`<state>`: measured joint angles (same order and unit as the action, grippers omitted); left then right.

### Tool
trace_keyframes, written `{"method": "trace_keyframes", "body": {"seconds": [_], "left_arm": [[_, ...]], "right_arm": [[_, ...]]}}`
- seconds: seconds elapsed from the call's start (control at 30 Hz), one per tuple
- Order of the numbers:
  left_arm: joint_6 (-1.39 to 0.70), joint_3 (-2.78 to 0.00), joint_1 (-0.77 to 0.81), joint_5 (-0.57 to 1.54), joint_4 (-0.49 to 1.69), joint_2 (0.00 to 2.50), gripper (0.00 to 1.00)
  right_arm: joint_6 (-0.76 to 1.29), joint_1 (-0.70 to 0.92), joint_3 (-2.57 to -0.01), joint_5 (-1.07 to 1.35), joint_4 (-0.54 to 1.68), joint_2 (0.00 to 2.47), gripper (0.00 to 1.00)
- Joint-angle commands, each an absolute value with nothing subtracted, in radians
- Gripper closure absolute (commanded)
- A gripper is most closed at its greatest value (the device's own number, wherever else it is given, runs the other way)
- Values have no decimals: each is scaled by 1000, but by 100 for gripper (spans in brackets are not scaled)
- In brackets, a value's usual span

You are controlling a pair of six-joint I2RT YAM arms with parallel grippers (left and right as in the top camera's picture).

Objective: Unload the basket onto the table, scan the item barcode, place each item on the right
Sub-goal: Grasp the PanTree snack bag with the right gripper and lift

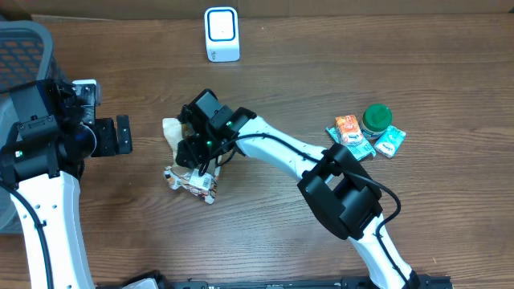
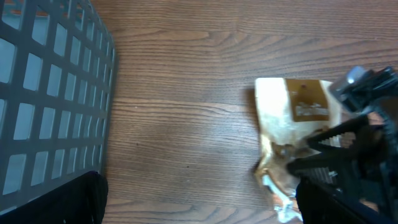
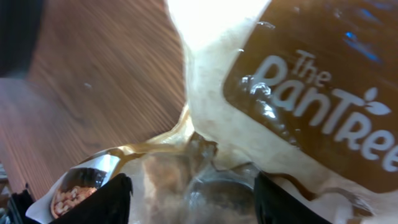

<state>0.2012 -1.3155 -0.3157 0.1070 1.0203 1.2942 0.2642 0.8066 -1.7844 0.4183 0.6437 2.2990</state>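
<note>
Your right pincer (image 3: 193, 196) sits low over the snack bag (image 1: 191, 185) in the middle of the desk (image 1: 321, 64), fingers straddling its crumpled middle; you cannot tell whether they pinch it. To the left, your left pincer (image 1: 122, 135) hangs wide apart beside the basket (image 2: 50, 93), and the white scanner (image 1: 222, 34) stands at the desk's far edge.

Bare tabletop (image 1: 144, 72) between snack bag (image 1: 191, 183) and scanner (image 1: 222, 34); basket (image 1: 20, 48) blocks left edge; packets (image 1: 353, 132) crowd right.
</note>
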Motion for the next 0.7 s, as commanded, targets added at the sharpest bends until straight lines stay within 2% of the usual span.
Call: {"method": "trace_keyframes", "body": {"seconds": [0.0,0.33,0.43,0.67], "left_arm": [[186,-1327,-315,104,1017,1290,1],[186,-1327,-315,104,1017,1290,1],[186,-1327,-315,104,1017,1290,1],[186,-1327,-315,104,1017,1290,0]], "right_arm": [[274,708,-1802,348,758,2293,41],[178,568,-1888,367,997,2204,39],[167,533,-1925,310,1047,2159,36],[55,465,-1911,169,900,2164,37]]}}
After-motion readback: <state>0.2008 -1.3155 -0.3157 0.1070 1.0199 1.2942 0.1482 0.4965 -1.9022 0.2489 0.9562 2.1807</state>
